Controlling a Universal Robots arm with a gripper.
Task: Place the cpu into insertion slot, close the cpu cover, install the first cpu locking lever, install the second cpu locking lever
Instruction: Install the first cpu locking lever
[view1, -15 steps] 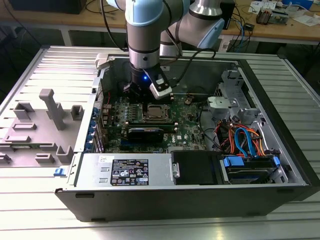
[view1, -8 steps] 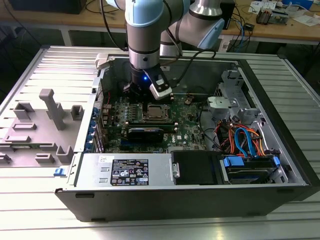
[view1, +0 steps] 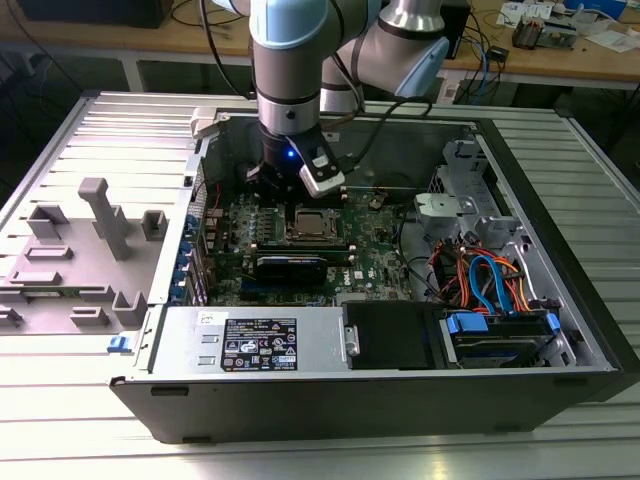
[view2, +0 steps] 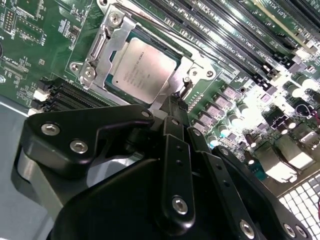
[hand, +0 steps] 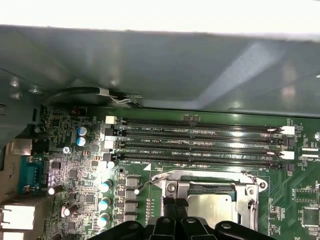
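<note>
Exterior view: an open computer case (view1: 560, 330) lies on its side on a ribbed metal surface (view1: 60, 430). The arm (view1: 290, 60) drops straight down into the case with its wrist vertical, and a blue light glows just above the tool (view1: 292, 200). The tool hangs over the green motherboard (view1: 380, 245), just beside the insertion slot (view1: 335, 232).

In the second wrist view the cpu (view2: 142, 67) sits in the slot, silver top up and faintly printed. The cpu cover (view2: 100, 47) lies flat around it. The tool's fingers (view2: 172, 107) are pressed together, their tip at the cover's corner; whether it touches cannot be told.

A black-and-white printed label (view1: 258, 350) sits on the silver box at the case's near side. Small white lettering runs beside the long memory slots (hand: 200, 140).
</note>
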